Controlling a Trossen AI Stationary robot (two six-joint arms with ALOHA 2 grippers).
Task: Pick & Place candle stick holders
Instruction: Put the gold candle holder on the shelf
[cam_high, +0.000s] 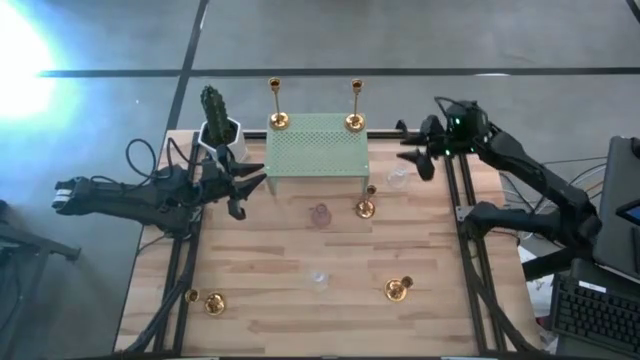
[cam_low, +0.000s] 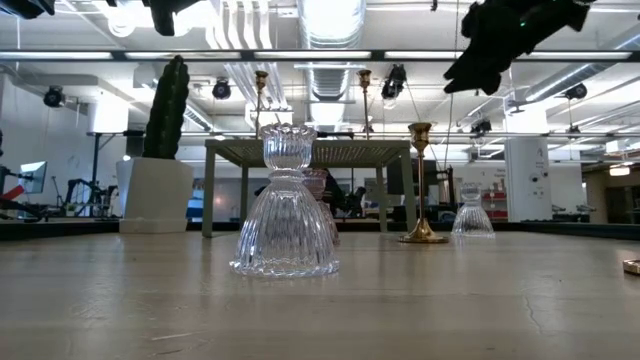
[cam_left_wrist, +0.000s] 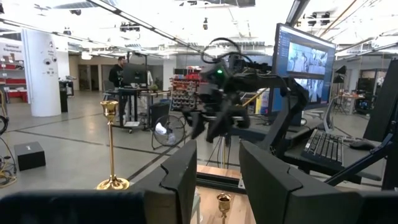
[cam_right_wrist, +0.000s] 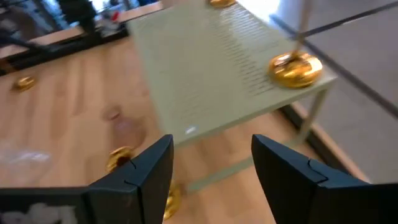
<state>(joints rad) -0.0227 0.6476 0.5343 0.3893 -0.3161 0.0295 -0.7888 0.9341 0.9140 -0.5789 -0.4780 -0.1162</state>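
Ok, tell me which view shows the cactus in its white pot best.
The low view: the cactus stands side-on, whole, in its white pot. The high view shows it foreshortened from above. Neither wrist view shows it.

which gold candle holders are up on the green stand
The two tall ones at its back corners, left and right; the other gold ones sit on the table.

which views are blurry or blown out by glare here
High view: strong white glare at the upper left corner, the wooden table evenly lit. Low view: bright ceiling lights behind, the clear glass holder up close sharp. Right wrist view: smeared by motion blur, the green stand and a gold base soft. Left wrist view: fairly sharp, the tall gold holder clear.
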